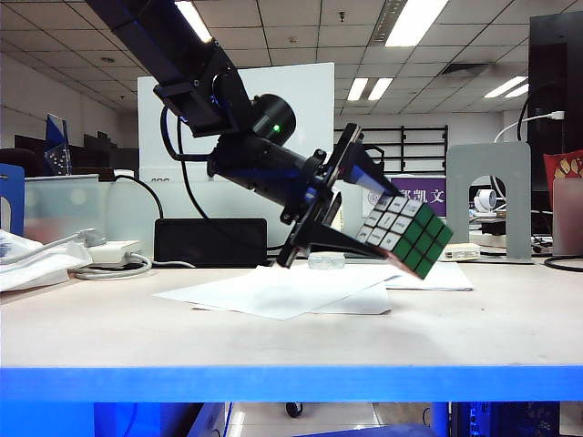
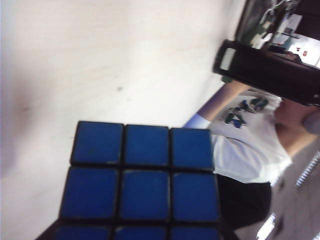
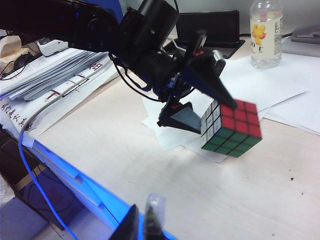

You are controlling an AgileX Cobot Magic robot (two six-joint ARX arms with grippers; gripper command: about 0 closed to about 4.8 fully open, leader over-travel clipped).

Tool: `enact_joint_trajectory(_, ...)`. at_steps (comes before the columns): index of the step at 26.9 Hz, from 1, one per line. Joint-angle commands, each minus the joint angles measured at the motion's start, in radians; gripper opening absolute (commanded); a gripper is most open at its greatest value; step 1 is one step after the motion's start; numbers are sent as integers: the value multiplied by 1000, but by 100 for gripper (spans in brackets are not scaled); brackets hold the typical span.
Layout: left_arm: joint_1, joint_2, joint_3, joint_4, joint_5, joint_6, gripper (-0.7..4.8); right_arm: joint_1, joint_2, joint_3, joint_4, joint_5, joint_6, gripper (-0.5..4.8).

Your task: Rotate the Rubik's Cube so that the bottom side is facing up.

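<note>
The Rubik's Cube hangs tilted above the table, clear of the paper below it. My left gripper is shut on it, one black finger on top and one underneath. In the exterior view white and green faces show. The right wrist view shows the cube with red, green and white faces, held in the left gripper. Its blue face fills the lower part of the left wrist view. My right gripper hovers over the table's blue front edge, away from the cube, fingers together with nothing between them.
Loose white sheets lie under the cube. A clear bottle stands at the back. A black box and a grey bracket line the rear edge. A stack of papers lies beside the left arm.
</note>
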Motion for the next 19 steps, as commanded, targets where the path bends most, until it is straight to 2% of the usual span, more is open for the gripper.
enact_joint_trajectory(1, 14, -5, 2, -141, -87, 88, 85, 1, -2, 5, 12, -5, 0, 27)
enact_joint_trajectory(5, 24, 2, 2, -290, -123, 167, 111, 1, -7, 5, 12, -5, 0, 27)
enact_joint_trajectory(9, 26, 14, 2, -431, -160, 262, 239, 1, -6, 5, 12, -5, 0, 27)
enact_joint_trajectory(11, 26, 17, 2, -472, -185, 288, 285, 1, -6, 5, 12, -4, 0, 27)
enact_joint_trajectory(13, 26, 17, 2, -480, -192, 303, 323, 1, -6, 5, 12, -5, 0, 27)
enact_joint_trajectory(16, 27, 17, 4, -467, -191, 291, 479, 1, -6, 5, 11, -6, 0, 27)
enact_joint_trajectory(19, 34, 17, 4, -436, -190, 280, 479, 1, -6, 5, 12, -5, 0, 27)
